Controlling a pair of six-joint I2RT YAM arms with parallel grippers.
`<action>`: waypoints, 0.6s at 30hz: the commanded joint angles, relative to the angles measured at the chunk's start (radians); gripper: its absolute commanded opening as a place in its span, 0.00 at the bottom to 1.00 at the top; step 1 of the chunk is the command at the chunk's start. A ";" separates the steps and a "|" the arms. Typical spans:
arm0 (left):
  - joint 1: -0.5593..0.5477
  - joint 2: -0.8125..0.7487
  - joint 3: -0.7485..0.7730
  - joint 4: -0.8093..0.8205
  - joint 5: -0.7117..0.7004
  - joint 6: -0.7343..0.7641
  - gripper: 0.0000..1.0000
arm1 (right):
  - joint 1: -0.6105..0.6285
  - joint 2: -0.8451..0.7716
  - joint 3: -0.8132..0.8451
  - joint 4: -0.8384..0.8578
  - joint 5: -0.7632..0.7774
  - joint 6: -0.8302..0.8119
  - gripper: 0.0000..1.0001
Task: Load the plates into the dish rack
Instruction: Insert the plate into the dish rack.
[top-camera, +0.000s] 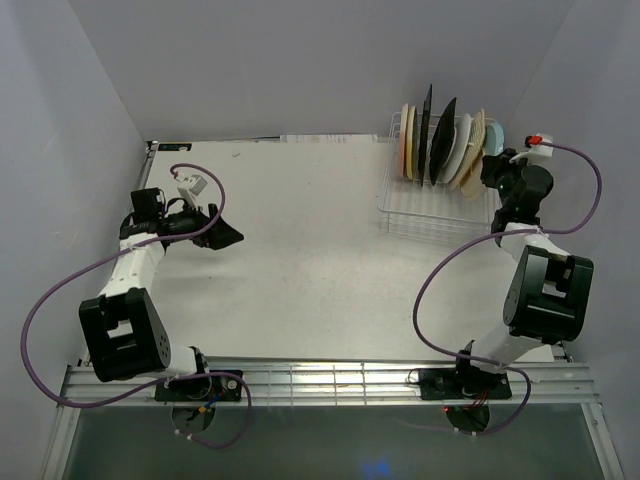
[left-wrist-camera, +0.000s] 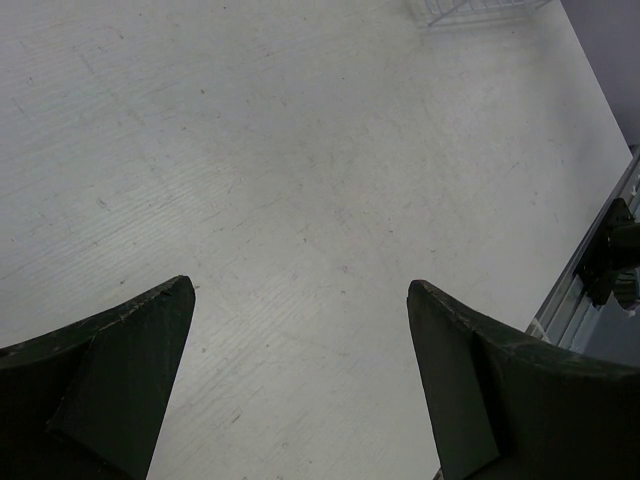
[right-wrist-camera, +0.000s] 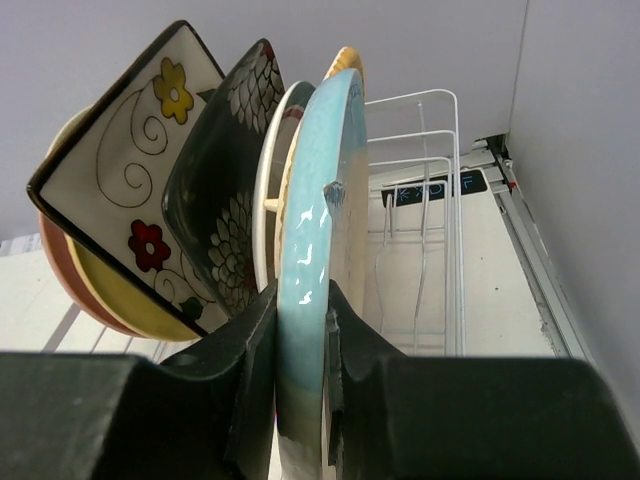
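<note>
Because a plate must stand on edge between the tines, the right fingers (right-wrist-camera: 245, 370) are pressed shut on the lower rim of the blue-cream plate (right-wrist-camera: 310, 250), one on each face. They hold it upright at the open end of the row inside the dish rack (right-wrist-camera: 455, 200). Whether its bottom edge sits in a slot is hidden. Packed against it are the other plates: a cream one with a woven-look rim just beside it, then a white one, the black floral square (right-wrist-camera: 225, 190) and the cream floral square (right-wrist-camera: 130, 170). All lean the same way, leaving bare wire bays on the blue plate's other side. Well apart from the rack, across the table (top-camera: 300, 250), the left fingers (left-wrist-camera: 120, 370) are spread wide, holding nothing and probably parked clear.
</note>
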 joint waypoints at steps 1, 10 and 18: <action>-0.007 -0.045 -0.007 0.010 0.012 0.010 0.98 | 0.020 0.002 0.092 0.221 -0.061 -0.007 0.08; -0.010 -0.048 -0.010 0.014 0.006 0.010 0.98 | 0.137 0.074 0.193 0.138 0.027 -0.180 0.08; -0.012 -0.045 -0.010 0.015 0.001 0.013 0.98 | 0.181 0.135 0.260 0.100 0.084 -0.274 0.08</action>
